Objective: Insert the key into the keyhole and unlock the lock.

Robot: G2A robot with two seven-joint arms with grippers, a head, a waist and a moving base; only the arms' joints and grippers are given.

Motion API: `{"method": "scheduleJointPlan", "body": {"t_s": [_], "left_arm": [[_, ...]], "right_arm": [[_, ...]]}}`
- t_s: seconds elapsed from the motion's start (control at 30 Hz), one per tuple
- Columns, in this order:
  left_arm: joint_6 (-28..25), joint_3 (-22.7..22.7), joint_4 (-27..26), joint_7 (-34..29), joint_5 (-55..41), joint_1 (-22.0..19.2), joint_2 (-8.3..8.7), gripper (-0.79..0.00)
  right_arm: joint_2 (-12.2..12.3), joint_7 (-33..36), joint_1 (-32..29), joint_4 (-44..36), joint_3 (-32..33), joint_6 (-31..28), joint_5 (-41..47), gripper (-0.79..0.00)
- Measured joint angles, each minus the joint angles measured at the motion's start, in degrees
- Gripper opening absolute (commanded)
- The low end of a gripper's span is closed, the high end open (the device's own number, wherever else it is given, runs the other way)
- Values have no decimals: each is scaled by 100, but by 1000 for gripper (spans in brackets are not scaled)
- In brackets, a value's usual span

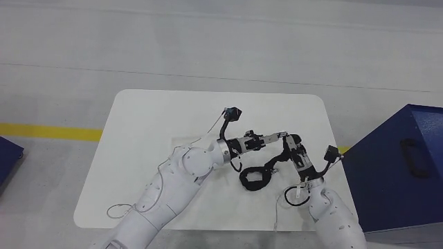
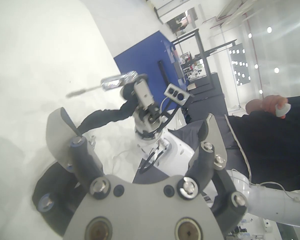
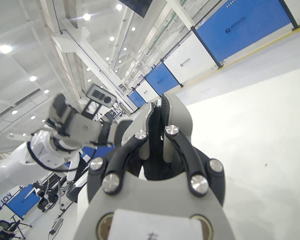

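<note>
A black cable lock [image 1: 255, 178] lies looped on the white table [image 1: 152, 131], and one end rises to my right gripper [image 1: 288, 145]. In the right wrist view that gripper [image 3: 161, 101] is shut on the lock's ribbed black end [image 3: 155, 121]. From the left wrist view, a silvery key [image 2: 113, 81] with a thin shaft juts from the held end down toward the tabletop. My left gripper [image 2: 135, 113] is open with nothing between its fingers, a short way from the key. In the top view the left gripper [image 1: 260, 140] faces the right one.
A dark blue cabinet [image 1: 408, 166] stands just off the table's right edge. The grippers work right of the table's centre; bare white tabletop stretches to the left and back. Thin white cables [image 1: 118, 211] hang by the left arm.
</note>
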Motion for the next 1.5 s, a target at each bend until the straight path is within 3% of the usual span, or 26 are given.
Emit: {"method": "scheduleJointPlan", "body": {"t_s": [0.07, 0.3, 0.33, 0.37, 0.4, 0.77, 1.17, 1.5], "left_arm": [[-108, -49, -67, 21, 4, 58, 16, 0], [-111, -50, -74, 14, 6, 65, 17, 0], [-111, -50, -74, 14, 6, 65, 17, 0], [-111, -50, -74, 14, 6, 65, 17, 0], [-111, -50, -74, 14, 6, 65, 17, 0], [-111, -50, -74, 14, 6, 65, 17, 0], [-111, -50, -74, 14, 6, 65, 17, 0], [-111, -50, -74, 14, 6, 65, 17, 0]], "right_arm": [[-48, 383, 66, 273, -108, -34, 411, -785], [-163, 2664, 535, 1126, -314, 185, 2590, -785], [-160, 2909, 572, 1178, -308, 264, 2764, -640], [-149, 3121, 607, 1217, -293, 346, 2881, -283], [-125, 3335, 640, 1240, -264, 429, 2935, 0], [85, 3579, 403, 502, 220, 195, 3209, 0], [389, 2835, -942, -2438, 1372, -37, 2681, 0], [388, 2835, -942, -2438, 1371, -37, 2684, 0]]}}
